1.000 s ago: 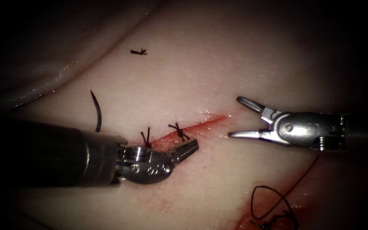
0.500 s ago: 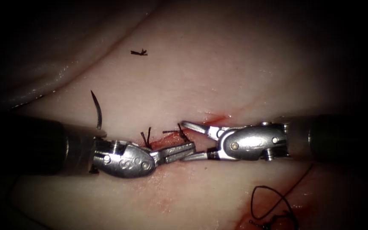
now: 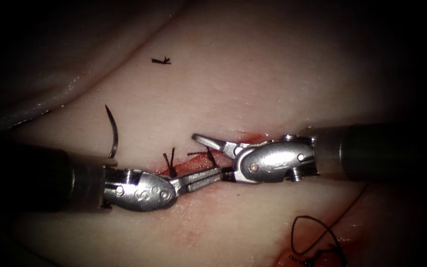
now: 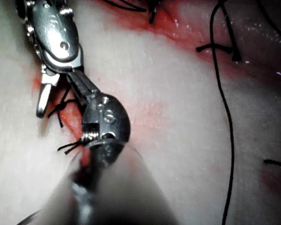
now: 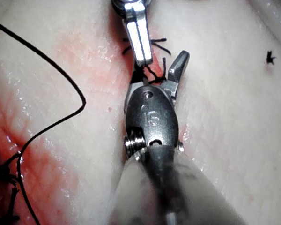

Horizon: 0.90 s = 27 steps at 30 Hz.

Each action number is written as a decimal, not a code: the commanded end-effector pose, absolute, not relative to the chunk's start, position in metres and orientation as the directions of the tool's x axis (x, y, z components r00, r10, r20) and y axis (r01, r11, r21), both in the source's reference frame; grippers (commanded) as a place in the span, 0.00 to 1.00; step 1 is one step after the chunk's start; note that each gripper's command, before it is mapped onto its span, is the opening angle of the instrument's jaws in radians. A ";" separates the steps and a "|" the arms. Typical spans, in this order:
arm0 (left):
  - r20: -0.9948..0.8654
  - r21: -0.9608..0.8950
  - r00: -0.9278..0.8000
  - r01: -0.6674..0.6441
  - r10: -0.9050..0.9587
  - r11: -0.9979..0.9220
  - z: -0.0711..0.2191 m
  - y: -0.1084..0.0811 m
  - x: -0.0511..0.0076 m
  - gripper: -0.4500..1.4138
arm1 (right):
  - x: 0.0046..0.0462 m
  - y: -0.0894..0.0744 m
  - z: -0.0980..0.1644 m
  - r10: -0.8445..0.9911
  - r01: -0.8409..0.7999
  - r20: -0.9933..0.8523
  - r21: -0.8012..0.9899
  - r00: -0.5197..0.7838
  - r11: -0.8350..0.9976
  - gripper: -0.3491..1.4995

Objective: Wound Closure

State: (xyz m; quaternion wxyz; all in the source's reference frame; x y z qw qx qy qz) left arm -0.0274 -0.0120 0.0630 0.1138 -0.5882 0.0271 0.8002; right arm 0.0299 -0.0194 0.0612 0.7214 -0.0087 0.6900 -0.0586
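- At the cut (image 3: 252, 138), the right tool (image 3: 210, 155) now has its tips beside the right-hand knot (image 3: 208, 157). One second ago it stood well apart, to the right of the cut.
- Its jaws are spread, as they were then, and grasp nothing. The upper jaw lies above the knot, while the lower meets the left tool's jaws.
- The left tool (image 3: 217, 172) has shifted slightly left. Its jaws are clenched flat along the cut, and nothing can be seen held between them.
- The curved needle (image 3: 112, 129) lies free on the tissue (image 3: 253, 84), left of the cut. It is not in the tissue, no tool holds it, and it has not moved.
- The thread (image 3: 317, 232) lies looped at lower right, unchanged.
- Judgement: both tools now attend to the tied stitch, not to the needle.
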 end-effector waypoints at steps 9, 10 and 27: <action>-0.946 -0.104 -0.279 -0.216 0.163 -0.971 0.064 -0.012 -0.0280 0.00 | 0.0327 -0.020 0.061 -0.108 0.094 -0.994 -0.106 0.014 0.990 0.70; -0.946 -0.104 -0.279 -0.217 0.163 -0.971 0.064 -0.012 -0.0281 0.00 | 0.0329 -0.021 0.061 -0.108 0.095 -0.994 -0.107 0.013 0.990 0.70; -0.945 -0.108 -0.281 -0.224 0.170 -0.969 0.063 -0.013 -0.0285 0.00 | 0.0323 -0.021 0.061 -0.106 0.079 -0.993 -0.101 0.051 0.992 0.82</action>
